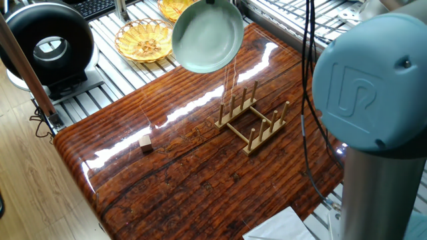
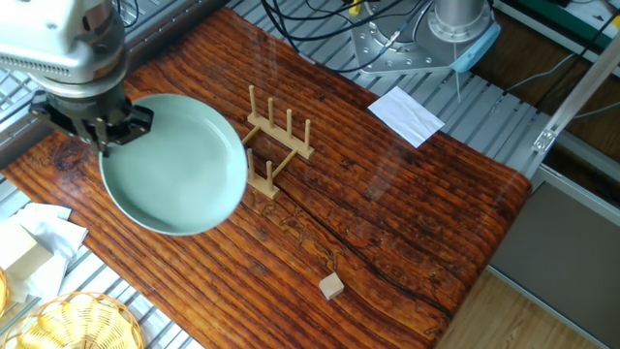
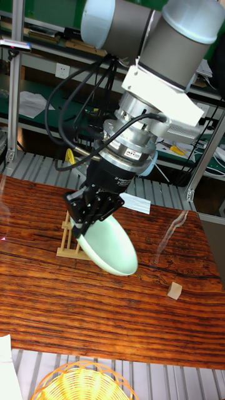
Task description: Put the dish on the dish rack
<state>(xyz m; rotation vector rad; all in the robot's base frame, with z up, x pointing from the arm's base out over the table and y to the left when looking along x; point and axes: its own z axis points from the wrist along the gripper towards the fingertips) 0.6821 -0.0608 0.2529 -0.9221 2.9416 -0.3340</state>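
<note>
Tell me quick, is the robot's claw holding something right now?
Gripper: closed on the rim of the dish, holding it tilted in the air, above the table.

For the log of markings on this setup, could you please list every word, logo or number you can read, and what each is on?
"UR": raised logo on the blue joint cap of the robot arm, in one fixed view.
Small print on the black wrist ring above the gripper: too small to read.
Dish, rack, wooden cube, baskets, paper sheet: no text visible.
</note>
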